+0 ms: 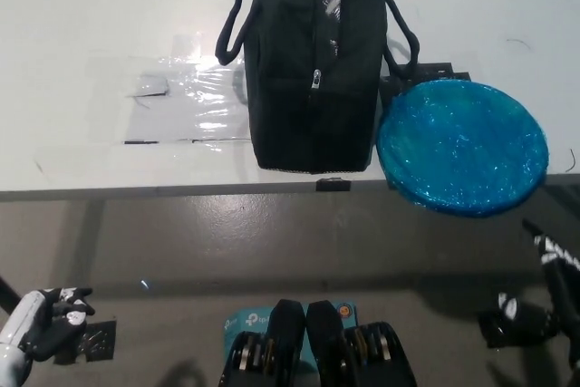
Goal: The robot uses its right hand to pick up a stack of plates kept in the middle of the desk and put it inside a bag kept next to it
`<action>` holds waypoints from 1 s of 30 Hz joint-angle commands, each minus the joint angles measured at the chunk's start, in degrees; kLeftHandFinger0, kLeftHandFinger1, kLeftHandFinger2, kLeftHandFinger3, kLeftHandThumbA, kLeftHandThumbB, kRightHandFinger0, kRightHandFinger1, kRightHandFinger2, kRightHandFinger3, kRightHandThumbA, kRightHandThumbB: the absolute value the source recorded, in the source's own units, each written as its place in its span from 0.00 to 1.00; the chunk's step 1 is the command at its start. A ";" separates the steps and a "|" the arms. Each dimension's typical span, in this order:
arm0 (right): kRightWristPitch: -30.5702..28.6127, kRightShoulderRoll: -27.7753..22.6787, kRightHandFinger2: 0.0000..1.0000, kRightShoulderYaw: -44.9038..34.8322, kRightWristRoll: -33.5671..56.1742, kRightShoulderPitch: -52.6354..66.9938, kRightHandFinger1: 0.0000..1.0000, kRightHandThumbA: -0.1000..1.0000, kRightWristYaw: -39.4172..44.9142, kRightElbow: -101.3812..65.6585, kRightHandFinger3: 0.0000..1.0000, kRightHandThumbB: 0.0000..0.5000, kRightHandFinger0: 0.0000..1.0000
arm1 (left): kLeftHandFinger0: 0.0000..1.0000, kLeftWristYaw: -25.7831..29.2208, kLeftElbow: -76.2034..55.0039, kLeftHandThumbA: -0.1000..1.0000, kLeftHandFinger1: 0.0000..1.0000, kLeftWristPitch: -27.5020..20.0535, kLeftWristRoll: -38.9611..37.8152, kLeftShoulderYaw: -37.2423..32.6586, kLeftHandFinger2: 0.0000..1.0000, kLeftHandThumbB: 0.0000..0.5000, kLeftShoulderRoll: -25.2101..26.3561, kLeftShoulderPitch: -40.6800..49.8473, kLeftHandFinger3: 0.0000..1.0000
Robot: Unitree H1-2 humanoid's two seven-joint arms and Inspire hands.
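On table at 3 o'clock, blue plates stack (462, 145) untouched just beside black bag (314, 65), but reach already begun: right robot hand (521, 322) low at 5 o'clock, grip unclear, must rise to plates; left robot hand (50, 319) idle at 7 o'clock, empty.
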 commanded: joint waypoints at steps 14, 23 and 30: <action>7.04 6.07 1.00 -3.33 -18.06 0.86 1.00 0.74 -3.59 -24.53 1.00 0.74 1.00 | 0.59 -0.75 -1.50 0.00 0.65 -0.54 -0.34 0.77 0.78 0.07 0.21 0.99 0.79; 3.80 5.52 1.00 -1.27 -18.86 -0.07 1.00 0.74 -2.90 -22.13 1.00 0.81 1.00 | 0.57 -0.96 -1.31 0.00 0.63 -0.64 -0.08 0.66 0.76 0.10 0.62 1.07 0.79; -2.56 -0.89 1.00 3.86 -16.93 -5.88 1.00 0.81 2.29 -16.11 1.00 0.90 1.00 | 0.58 -1.12 -1.18 0.00 0.64 -0.45 0.01 0.52 0.76 0.13 0.74 1.06 0.79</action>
